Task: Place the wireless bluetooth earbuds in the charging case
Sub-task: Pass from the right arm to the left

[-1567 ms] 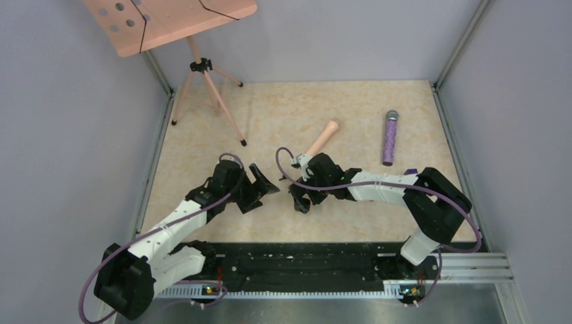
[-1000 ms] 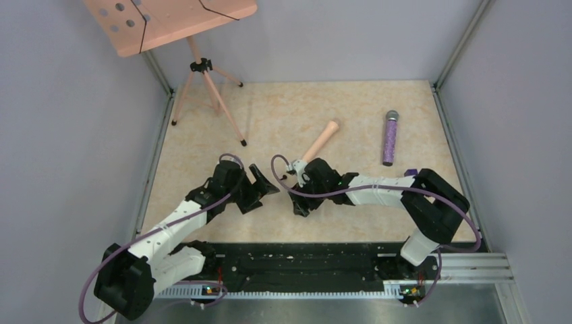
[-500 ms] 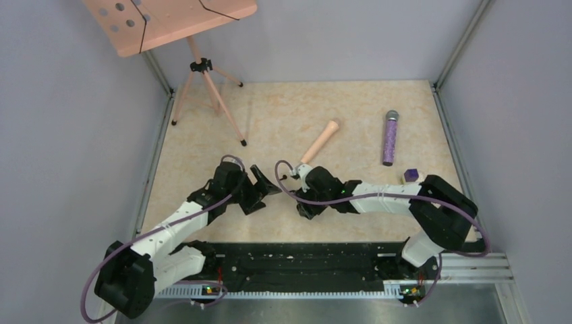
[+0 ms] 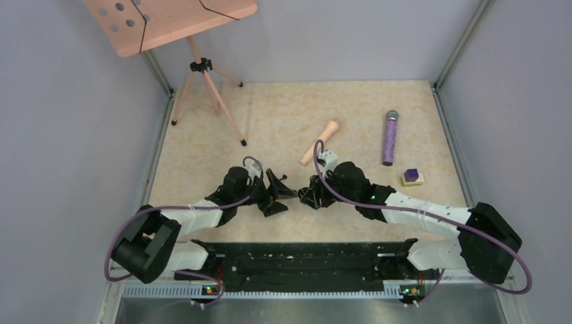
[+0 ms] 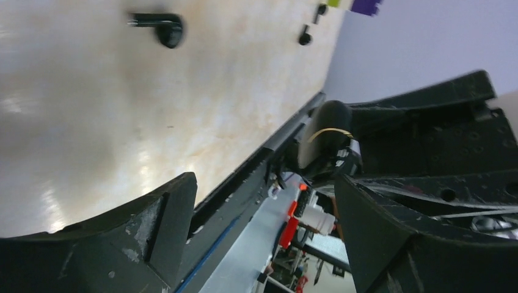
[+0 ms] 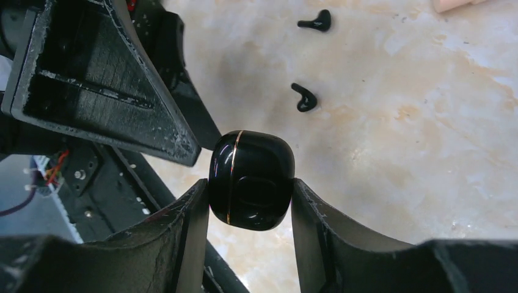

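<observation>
right wrist view: the charging case sits dead centre, pinched between the right jaws, one jaw on each side
charging case: glossy black, lid looks shut, thin gold seam round it; can't tell if it touches the table under it
right jaws: clamped on the charging case, no gap on either side
nearer earbud: lying loose on the table, about 1 o'clock from the case
farther earbud: also loose on the table, further out at 1 o'clock, apart from the first one
left jaws: spread wide with nothing between them; one jaw shows in the right wrist view at 10 o'clock from the case, just beside it
left wrist view: same case shows through the gap between the open left jaws
top view: both sets of jaws meet nose to nose, left jaws at 9 o'clock of the right jaws
pink wooden peg: 12 o'clock from the right jaws, lying flat
purple stick: roughly 2 o'clock
purple-and-white cube: 3 o'clock, near the stick's lower end
tripod stand: 11 o'clock, far-left corner
</observation>
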